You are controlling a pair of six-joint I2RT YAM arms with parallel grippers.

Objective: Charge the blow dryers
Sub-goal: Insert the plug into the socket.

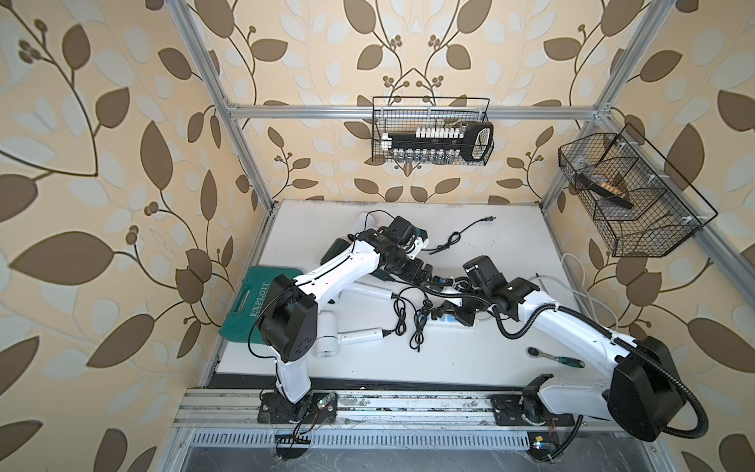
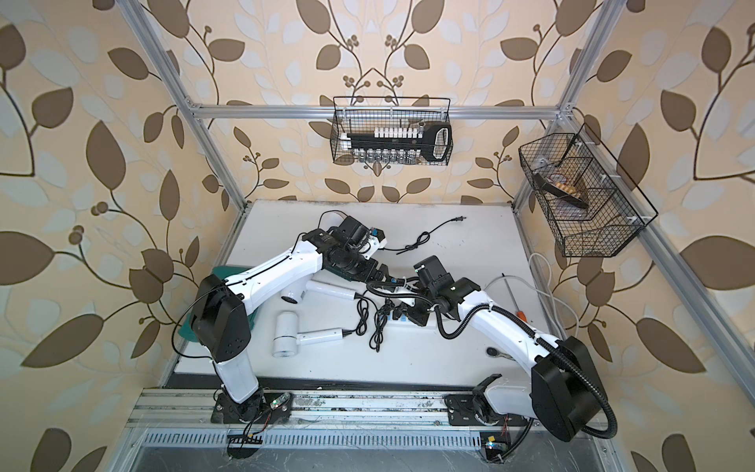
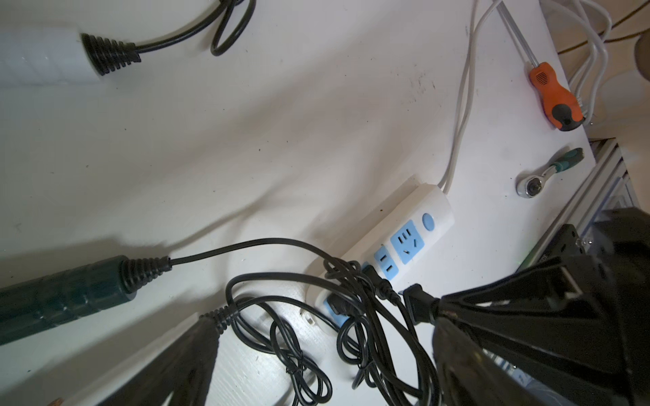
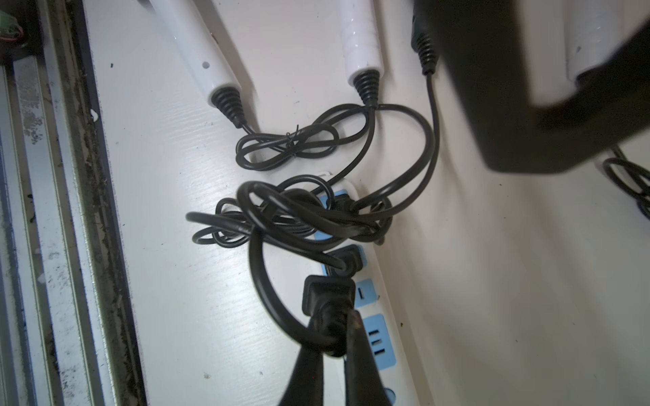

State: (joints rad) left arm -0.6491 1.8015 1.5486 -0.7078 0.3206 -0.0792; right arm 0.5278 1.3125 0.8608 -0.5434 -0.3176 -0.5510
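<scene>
My right gripper (image 4: 334, 337) is shut on a black plug (image 4: 329, 298), held just over a blue socket of the white power strip (image 4: 385, 309). Two other black plugs sit in the strip's sockets under tangled cords. My left gripper (image 3: 323, 372) hangs open above the cords with nothing between its fingers. In a top view, a white blow dryer (image 1: 327, 341) lies at the front left. A second white one (image 1: 367, 291) lies behind it. The dark green one (image 3: 63, 298) is partly hidden under my left arm. A third white one (image 1: 421, 244) lies at the back.
A teal tool case (image 1: 249, 302) lies at the table's left edge. A ratchet (image 1: 547, 356) and an orange screwdriver (image 3: 555, 98) lie on the right. A loose plug (image 1: 486, 220) on its cord lies at the back. Two wire baskets (image 1: 433, 130) (image 1: 633, 196) hang on the frame.
</scene>
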